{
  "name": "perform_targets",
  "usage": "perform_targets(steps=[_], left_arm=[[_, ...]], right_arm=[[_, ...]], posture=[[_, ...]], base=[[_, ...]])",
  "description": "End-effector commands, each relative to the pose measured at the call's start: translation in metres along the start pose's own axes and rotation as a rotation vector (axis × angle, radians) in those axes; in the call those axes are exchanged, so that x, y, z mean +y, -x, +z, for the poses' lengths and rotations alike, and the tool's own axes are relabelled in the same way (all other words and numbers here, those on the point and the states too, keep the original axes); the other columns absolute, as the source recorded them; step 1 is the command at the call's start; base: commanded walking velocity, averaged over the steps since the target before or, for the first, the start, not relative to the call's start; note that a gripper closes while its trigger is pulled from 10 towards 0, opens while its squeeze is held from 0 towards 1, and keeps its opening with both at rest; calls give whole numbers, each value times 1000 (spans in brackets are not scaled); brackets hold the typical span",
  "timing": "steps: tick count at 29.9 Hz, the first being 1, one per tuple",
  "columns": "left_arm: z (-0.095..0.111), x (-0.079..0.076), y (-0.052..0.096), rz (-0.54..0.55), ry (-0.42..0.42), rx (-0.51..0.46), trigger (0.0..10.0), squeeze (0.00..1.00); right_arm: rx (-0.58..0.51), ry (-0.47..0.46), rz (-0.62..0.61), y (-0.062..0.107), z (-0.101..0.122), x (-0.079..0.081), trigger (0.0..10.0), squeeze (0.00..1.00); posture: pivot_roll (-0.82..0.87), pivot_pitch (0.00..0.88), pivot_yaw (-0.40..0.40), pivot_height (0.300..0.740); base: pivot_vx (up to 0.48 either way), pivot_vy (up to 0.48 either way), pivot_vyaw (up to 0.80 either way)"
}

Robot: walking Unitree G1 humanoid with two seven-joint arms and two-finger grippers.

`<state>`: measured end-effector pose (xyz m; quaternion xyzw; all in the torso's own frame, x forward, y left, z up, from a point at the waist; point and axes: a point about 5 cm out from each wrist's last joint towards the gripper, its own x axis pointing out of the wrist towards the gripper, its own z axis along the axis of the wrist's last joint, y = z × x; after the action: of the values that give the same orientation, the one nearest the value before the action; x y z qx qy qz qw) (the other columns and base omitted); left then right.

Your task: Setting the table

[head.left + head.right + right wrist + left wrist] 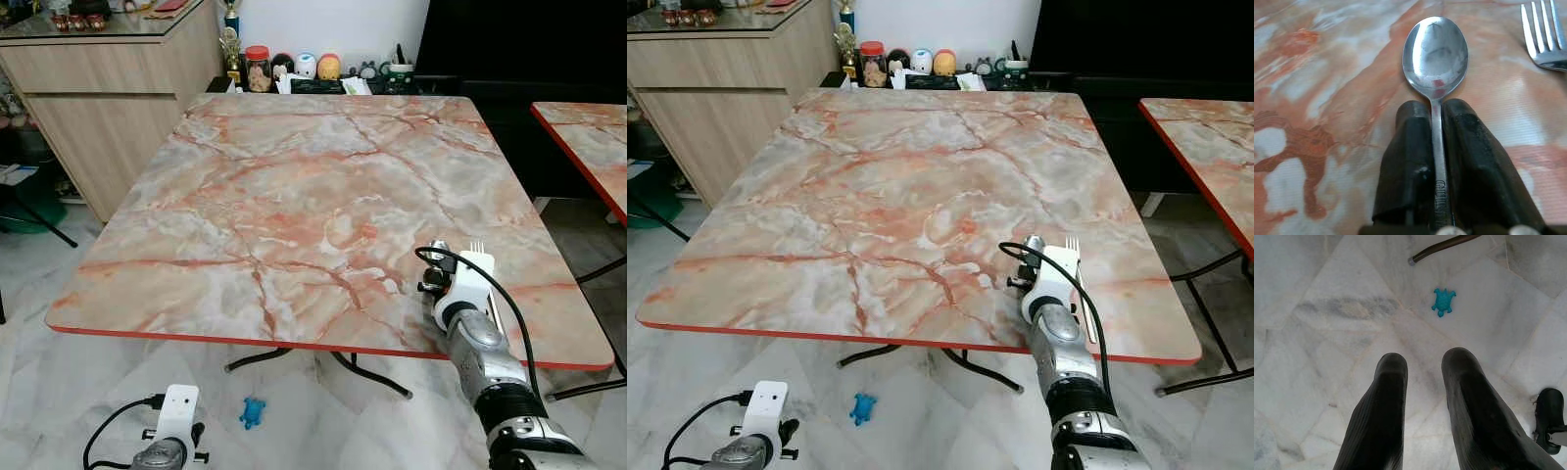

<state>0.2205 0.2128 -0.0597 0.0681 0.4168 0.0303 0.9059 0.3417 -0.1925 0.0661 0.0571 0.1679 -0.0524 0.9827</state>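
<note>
White marble floor (59, 392) lies nearest, and the left pincer (1422, 364) hangs idle above it, its two black fingers (1386, 406) parted with nothing between them. A small blue turtle-shaped toy (253, 412) rests on the floor just ahead of that arm, near the dark metal legs (367, 375) under the desk. The right arm reaches over the near right edge of the desk (294, 196), a square top of pink and grey marble pattern with a red rim. The right pincer (1435, 110) is clenched on the handle of a steel spoon (1435, 54), which runs straight out between the fingers with its bowl facing up, low over or on the desk top; which of the two cannot be told. Just beside the spoon, on its right, a steel fork (1545, 39) lies on the desk with its tines pointing away from the robot; in the head views those tines (477, 248) show past the white wrist housing. A second desk (588, 147) of the same pattern stands apart on the right. Beyond the far edge, a low dark shelf holds a red-lidded jar (258, 69) and small round figurines (317, 66), and a pale wooden cabinet (98, 108) stands at the far left.
</note>
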Motion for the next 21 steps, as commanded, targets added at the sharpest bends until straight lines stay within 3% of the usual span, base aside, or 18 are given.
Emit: perform_targets(steps=[1, 18, 19, 20, 21], left_arm=[[-4, -1, 1, -4, -4, 13, 10000, 0], [-4, -1, 1, -3, -6, 9, 10000, 0], [-4, -1, 1, -2, -6, 9, 10000, 0], [-4, -1, 1, -2, -6, 9, 10000, 0], [-4, -1, 1, 0, -6, 8, 10000, 0]], right_arm=[[43, 9, 20, 1, -10, 4, 0, 0], [27, 38, 41, 2, -12, 9, 0, 0], [-1, 56, 46, 3, -9, 10, 2275, 0], [-1, 56, 46, 3, -9, 10, 2275, 0], [-32, 78, 45, 3, -6, 11, 4314, 0]], posture=[[86, 0, -7, 740], [86, 0, -5, 740], [85, 0, -6, 740], [85, 0, -6, 740], [86, 0, -6, 740]], base=[[0, 0, 0], [0, 0, 0], [0, 0, 0], [0, 0, 0], [0, 0, 0]])
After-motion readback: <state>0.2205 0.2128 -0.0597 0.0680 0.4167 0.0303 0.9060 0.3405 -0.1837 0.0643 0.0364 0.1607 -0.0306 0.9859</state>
